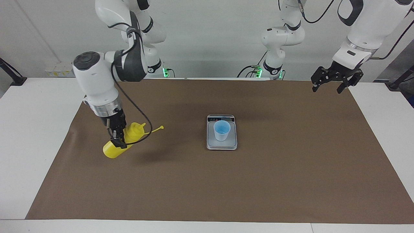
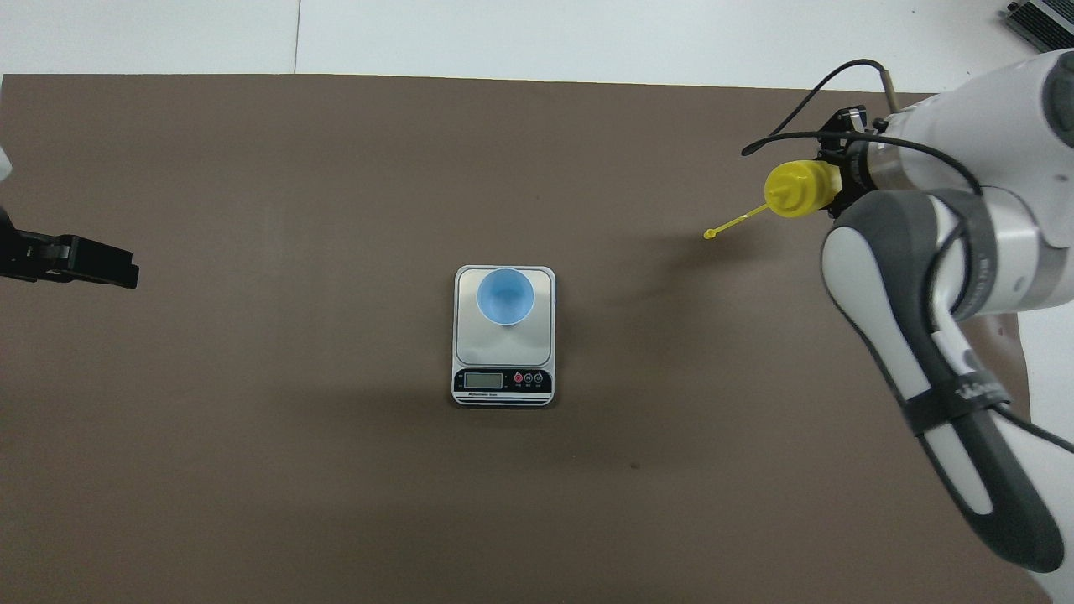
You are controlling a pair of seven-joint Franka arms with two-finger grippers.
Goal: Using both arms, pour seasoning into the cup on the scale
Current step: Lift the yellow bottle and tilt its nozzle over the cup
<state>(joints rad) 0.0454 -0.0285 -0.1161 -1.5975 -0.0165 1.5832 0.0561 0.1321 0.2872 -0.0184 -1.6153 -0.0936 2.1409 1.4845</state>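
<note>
Black fingers of the right gripper (image 1: 118, 138) are pinched on the seasoning (image 1: 123, 144), a yellow squeeze bottle carried clear of the brown paper mat (image 1: 207, 181) at the right arm's end of the table (image 1: 19, 155). Its wrist points almost straight down, and the bottle lies tilted across the fingertips: the round base hangs lower, out past the fingers on the side away from the scale, while the ribbed cone nozzle rises on the side toward the scale. From the nozzle the little tethered cap (image 1: 161, 127) sticks out on its thin strap, pointing the same way. In the overhead view the seasoning's (image 2: 797, 189) nozzle end shows just beside the wrist, with the cap (image 2: 710, 235) reaching out toward the middle of the mat and the bottle's shadow on the paper below it. Well apart from this gripper, at the centre of the mat, the silver-grey scale (image 1: 222, 144) lies flat with its dark display strip on the edge nearer the robots, and the pale blue cup (image 1: 222, 130) stands upright on its weighing plate, open mouth up. The left arm waits at the other end of the table: the left gripper (image 1: 328, 86) hangs in the air over the middle of the mat's side edge at that end, fingers spread wide and holding nothing, well apart from both the cup and the bottle
</note>
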